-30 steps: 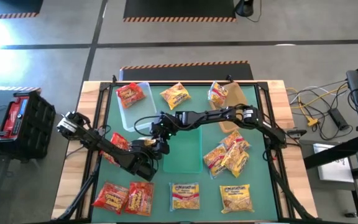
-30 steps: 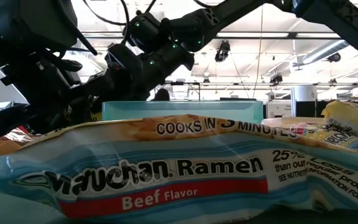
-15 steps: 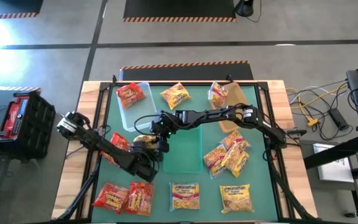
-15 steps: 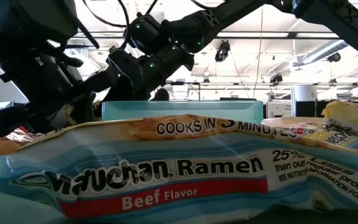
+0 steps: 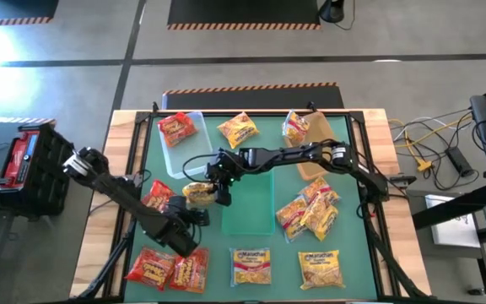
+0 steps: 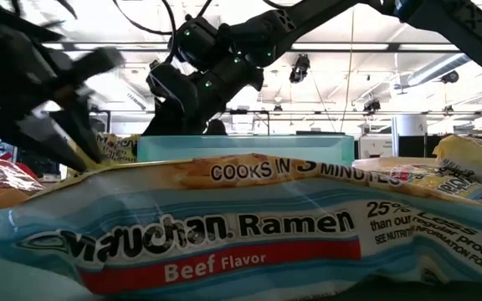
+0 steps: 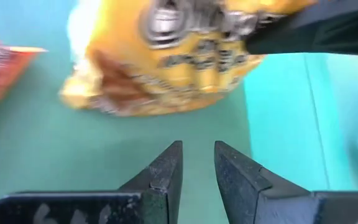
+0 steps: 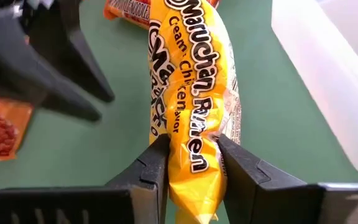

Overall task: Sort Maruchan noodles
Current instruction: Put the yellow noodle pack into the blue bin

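The noodle packets are spread over the green mat. My right gripper reaches in from the table's right and is shut on a yellow Creamy Chicken packet just left of the teal bin. In the right wrist view this packet runs forward between the fingers. My left gripper stands just to the near side of it, open by a narrow gap, touching nothing. A red packet lies flat beside the left arm. My right gripper pinches the yellow packet between its two fingers, which lie across its narrow width near one end. The packet is squeezed into a bulging roll there. The rest of it sticks out lengthwise beyond the fingertips.
The clear bin at far left holds a red packet. The tan bin holds a yellow one. Another yellow packet lies between them. A heap sits right of the teal bin. Red and yellow packets line the near edge.
My left gripper has drawn back from the yellow packet toward the table's near-left, and its arm has swung with it. The packet stays with my right gripper, which has hardly moved.
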